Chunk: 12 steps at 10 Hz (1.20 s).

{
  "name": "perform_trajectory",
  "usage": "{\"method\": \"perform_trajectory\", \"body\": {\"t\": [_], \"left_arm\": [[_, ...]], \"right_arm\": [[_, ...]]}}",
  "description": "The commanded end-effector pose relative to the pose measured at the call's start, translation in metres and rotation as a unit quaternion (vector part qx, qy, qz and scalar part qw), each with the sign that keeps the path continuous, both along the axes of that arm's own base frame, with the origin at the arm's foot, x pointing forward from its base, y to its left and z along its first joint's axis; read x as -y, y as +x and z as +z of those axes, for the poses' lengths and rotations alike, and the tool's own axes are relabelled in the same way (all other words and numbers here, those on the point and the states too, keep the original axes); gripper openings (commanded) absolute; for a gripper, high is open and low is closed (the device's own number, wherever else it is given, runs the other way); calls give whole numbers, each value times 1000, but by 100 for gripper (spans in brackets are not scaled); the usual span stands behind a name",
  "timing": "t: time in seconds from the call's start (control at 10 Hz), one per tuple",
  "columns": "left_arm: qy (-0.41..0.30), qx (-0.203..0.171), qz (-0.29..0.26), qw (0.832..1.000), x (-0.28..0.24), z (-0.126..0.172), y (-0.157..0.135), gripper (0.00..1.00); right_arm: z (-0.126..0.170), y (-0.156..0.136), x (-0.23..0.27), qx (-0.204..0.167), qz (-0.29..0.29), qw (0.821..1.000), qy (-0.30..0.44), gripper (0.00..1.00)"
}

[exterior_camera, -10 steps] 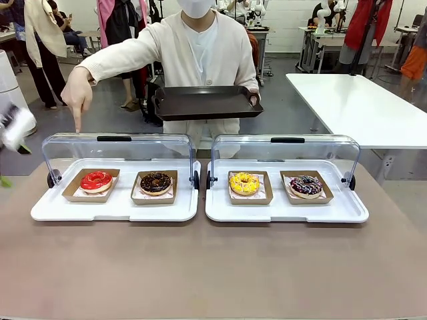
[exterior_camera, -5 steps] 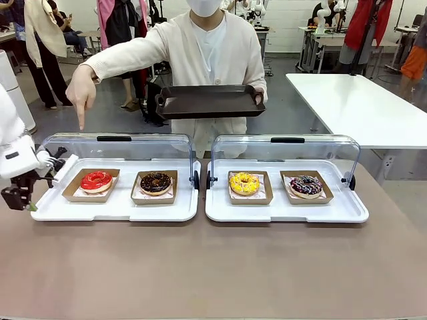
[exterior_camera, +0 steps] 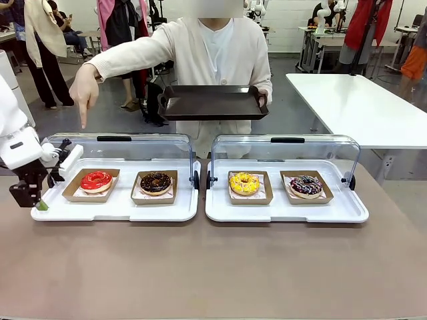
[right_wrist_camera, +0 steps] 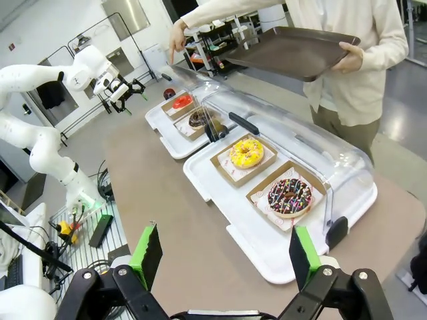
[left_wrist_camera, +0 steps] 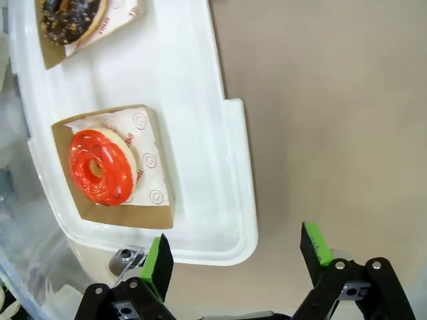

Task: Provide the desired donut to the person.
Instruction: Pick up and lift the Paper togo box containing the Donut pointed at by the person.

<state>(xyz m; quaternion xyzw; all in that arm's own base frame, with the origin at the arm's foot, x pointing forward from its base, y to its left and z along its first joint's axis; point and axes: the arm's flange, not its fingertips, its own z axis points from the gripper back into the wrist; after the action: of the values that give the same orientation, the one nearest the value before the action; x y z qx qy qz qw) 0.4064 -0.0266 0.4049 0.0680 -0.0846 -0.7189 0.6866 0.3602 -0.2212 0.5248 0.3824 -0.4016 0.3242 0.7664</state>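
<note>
Four donuts (exterior_camera: pixel 96 181) (exterior_camera: pixel 156 182) (exterior_camera: pixel 244 183) (exterior_camera: pixel 306 185), two display cases (exterior_camera: pixel 113 212) (exterior_camera: pixel 287 215), one tray (exterior_camera: pixel 210 103).

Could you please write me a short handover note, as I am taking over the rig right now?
Left gripper: open, empty, beside the left tray's outer edge, near the red donut.
Right gripper: open, empty, raised above the table.
The person's hand points down at the red donut; the other hand holds out a dark serving tray.
Done: both clear covers are rolled back; no donut is picked.
Left: probably grasp the red donut's cardboard holder and put it on the serving tray.
</note>
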Motion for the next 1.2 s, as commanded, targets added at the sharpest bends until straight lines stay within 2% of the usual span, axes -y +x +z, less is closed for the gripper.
{"method": "perform_trajectory", "body": {"t": [0.0, 0.8, 0.9, 1.1], "left_arm": [[15, 2, -6, 1000, 2, -8, -4, 100], [15, 2, -6, 1000, 2, -8, -4, 100], [8, -4, -7, 1000, 2, -2, 2, 100], [-13, -22, -18, 999, -5, -12, 36, 100]], "right_arm": [[0, 0, 2, 8, 6, 1000, 4, 100], [0, 0, 2, 8, 6, 1000, 4, 100], [0, 0, 2, 8, 6, 1000, 4, 100], [0, 0, 2, 8, 6, 1000, 4, 100]]}}
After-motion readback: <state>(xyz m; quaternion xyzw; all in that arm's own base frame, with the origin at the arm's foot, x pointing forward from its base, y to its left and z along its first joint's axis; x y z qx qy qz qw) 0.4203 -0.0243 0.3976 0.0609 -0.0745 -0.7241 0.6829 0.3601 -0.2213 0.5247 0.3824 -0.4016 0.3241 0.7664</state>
